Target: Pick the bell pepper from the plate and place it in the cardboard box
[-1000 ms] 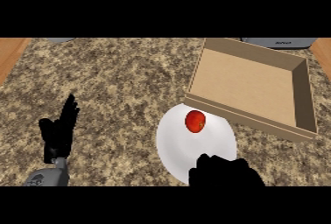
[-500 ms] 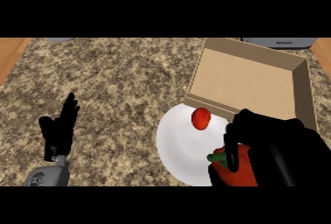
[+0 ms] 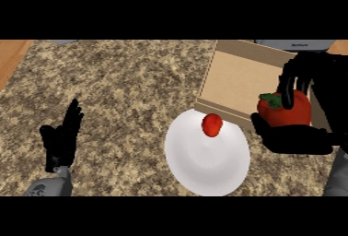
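Red pepper [image 3: 285, 109] with a green stem, up off the plate and held in the right hand [image 3: 299, 138], over the box's near right part. Black fingers [image 3: 298, 78] curled over the top of the pepper, thumb and palm cupped under it (much of the pepper hidden by the hand). Brown box [image 3: 234, 78] just behind and beside it, open at the top, sitting a bit turned on the counter, nothing to see inside. Near corner of the box touching or just over the far rim of the plate, hard to tell which. White plate [image 3: 207, 161] lower down, near the front edge. One small red thing [image 3: 212, 124] on the far part of the plate, close to the box edge, too small to say what it is. Speckled brown stone counter [image 3: 129, 83] all around. Left hand [image 3: 62, 138] well apart at the left side, open, fingers straight and pointing up, holding nothing. Strip of wood [image 3: 12, 57] at the far left corner. Bit of grey thing [image 3: 299, 44] behind the box, at the top edge.
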Robot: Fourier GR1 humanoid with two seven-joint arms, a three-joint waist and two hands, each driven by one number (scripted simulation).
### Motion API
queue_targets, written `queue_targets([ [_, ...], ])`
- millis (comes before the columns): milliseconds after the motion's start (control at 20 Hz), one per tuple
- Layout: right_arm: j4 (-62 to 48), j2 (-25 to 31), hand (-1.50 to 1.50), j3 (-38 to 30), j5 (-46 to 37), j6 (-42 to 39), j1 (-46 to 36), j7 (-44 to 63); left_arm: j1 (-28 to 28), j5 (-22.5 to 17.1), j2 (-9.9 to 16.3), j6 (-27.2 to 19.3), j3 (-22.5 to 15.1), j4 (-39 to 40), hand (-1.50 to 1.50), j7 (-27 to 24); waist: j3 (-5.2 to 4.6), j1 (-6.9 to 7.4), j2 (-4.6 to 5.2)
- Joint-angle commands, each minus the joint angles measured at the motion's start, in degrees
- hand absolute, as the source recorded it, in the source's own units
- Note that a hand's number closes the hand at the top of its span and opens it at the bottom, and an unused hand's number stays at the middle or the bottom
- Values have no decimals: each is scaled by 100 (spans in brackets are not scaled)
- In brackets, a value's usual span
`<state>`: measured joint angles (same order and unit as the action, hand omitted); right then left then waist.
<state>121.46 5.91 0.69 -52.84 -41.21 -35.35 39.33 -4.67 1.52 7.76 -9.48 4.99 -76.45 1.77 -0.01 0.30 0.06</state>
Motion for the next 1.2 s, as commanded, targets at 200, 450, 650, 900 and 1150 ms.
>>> queue_targets([
  [200, -2004, 455, 150, -868, 277, 1278, -338, -1343, -255, -134, 170, 195, 190, 183, 0, -7, 1, 15, 8],
  [450, -3797, 858, 150, -999, 3, 2316, -501, -2479, -235, -56, 89, 93, 195, 401, 0, -206, 1, 54, 23],
  [650, -5162, 1196, 150, -960, -542, 2909, -915, -2817, -225, 19, 8, 82, -3, 78, 0, 70, 2, 121, 41],
  [900, -6222, 847, -150, -1521, 16, 3438, -784, -3068, 105, 88, -239, -51, -137, -9, 0, -82, 5, 110, 30],
  [1150, -7199, 997, -150, -1992, 690, 3639, -1259, -4061, -261, 114, -173, -91, -12, 336, 0, -149, 3, 58, 37],
])
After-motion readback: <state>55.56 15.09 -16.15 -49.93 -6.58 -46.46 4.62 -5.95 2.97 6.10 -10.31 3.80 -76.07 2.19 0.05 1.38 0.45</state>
